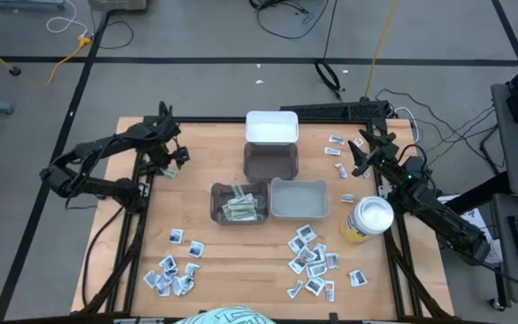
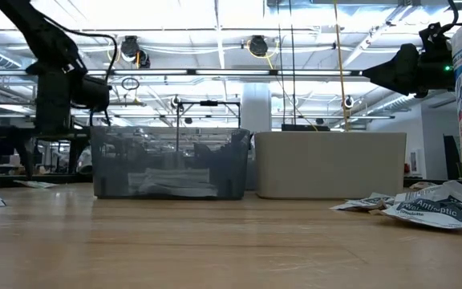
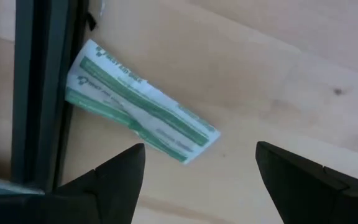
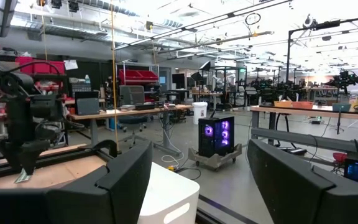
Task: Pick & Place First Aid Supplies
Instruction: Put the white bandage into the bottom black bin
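Green-striped white packet (image 3: 142, 111) flat on the wood at the table's left edge, one end tucked against the dark frame rail (image 3: 39, 93). Left gripper (image 3: 197, 174) just above it, fingers spread wide, touching nothing. Possibly two wrappers overlapping; hard to tell. More packets (image 1: 174, 270) scattered along the near edge. Dark bin (image 1: 238, 202), pale bin (image 1: 299, 199) and yellow canister (image 1: 368, 220) at mid-table. Right gripper (image 1: 361, 151) raised at the far right, fingers apart, empty.

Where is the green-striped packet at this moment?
In the high view the green-striped packet lies flat at the table's left edge, against the dark frame, just beneath the open left hand.
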Robot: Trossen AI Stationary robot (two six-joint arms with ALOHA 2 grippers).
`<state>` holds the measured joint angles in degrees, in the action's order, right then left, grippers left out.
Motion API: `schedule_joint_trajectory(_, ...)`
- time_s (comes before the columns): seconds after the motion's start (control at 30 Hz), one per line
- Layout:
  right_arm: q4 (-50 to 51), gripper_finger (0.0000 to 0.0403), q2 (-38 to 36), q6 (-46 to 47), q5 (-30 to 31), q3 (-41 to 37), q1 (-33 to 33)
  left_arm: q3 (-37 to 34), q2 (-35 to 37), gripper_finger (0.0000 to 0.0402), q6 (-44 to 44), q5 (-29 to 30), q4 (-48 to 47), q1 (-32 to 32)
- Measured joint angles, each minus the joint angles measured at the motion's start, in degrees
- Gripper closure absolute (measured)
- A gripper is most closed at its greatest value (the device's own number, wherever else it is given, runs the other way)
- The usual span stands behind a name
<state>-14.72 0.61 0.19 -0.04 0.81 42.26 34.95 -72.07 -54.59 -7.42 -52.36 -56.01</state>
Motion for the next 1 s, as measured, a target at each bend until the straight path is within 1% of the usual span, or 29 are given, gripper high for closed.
schedule_joint_trajectory(0.2, 0.0, 0.0140, 0.0, 0.0, 0.0, 0.0, 0.0, -3.4, 0.0, 0.0096, -0.6, 0.4, 2.1, 0.0)
schedule_joint_trajectory(0.33, 0.0, 0.0140, 0.0, 0.0, 0.0, 0.0, 0.0, -3.8, 0.0, 0.0119, 0.0, 0.5, 2.6, 0.0)
schedule_joint_trajectory(0.43, 0.0, 0.0140, 0.0, 0.0, 0.0, 0.0, 0.0, -3.8, 0.0, 0.0153, 0.2, 1.0, 2.7, 0.0)
schedule_joint_trajectory(0.6, 0.0, 0.0140, 0.0, 0.0, 0.0, 0.0, 0.0, -3.8, -0.3, 0.0229, 0.1, 2.0, 2.9, 0.0)
schedule_joint_trajectory(0.8, 0.0, 0.0140, 0.0, 0.0, 0.0, 0.0, 0.0, -3.6, -2.2, 0.0314, 0.5, 1.1, 3.0, 0.0)
schedule_joint_trajectory(0.97, 0.0, 0.0140, 0.0, 0.0, 0.0, 0.0, 0.0, -3.6, -2.7, 0.0383, 3.1, 0.8, 3.2, 0.0)
schedule_joint_trajectory(1.0, 0.0, 0.0140, 0.0, 0.0, 0.0, 0.0, 0.0, -3.6, -2.7, 0.0392, 3.0, 0.8, 3.3, 0.0)
